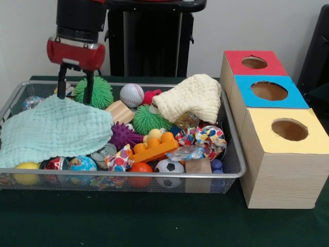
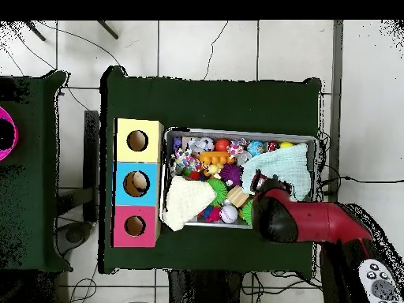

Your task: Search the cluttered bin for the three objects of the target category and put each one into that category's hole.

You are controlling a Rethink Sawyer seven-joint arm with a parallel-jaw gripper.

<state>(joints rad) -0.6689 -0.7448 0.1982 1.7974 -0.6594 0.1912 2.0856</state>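
Dark green table covering [image 1: 154, 226] is seen nearest the camera, with the wire bin [image 1: 123, 176] set on it and the gripper [image 1: 75, 87] hanging over the bin's far left corner in the front view. Three wooden boxes are lined up well to the right of the claw, outside the bin: the yellow-topped box [image 1: 282, 154] nearest the camera, the blue-topped box [image 1: 270, 91] behind it, and the red-topped box [image 1: 253, 63] farthest back; a round hole is cut in each top. The claw's two dark fingers [image 1: 88, 87] are held apart, moderately wide, and nothing is gripped between them.

Just below the claw, a pale mint cloth [image 1: 54, 131] is spread over the bin's left half. A cream cloth [image 1: 191, 98] is draped on the rim to the claw's right. A green spiky ball [image 1: 95, 91] is found right beside the fingers, with a baseball [image 1: 132, 94] a little farther right. Nearer the camera, an orange toy block [image 1: 154, 146], a purple spiky ball [image 1: 123, 136] and a small soccer ball [image 1: 169, 166] are piled. Which category is the target cannot be told.
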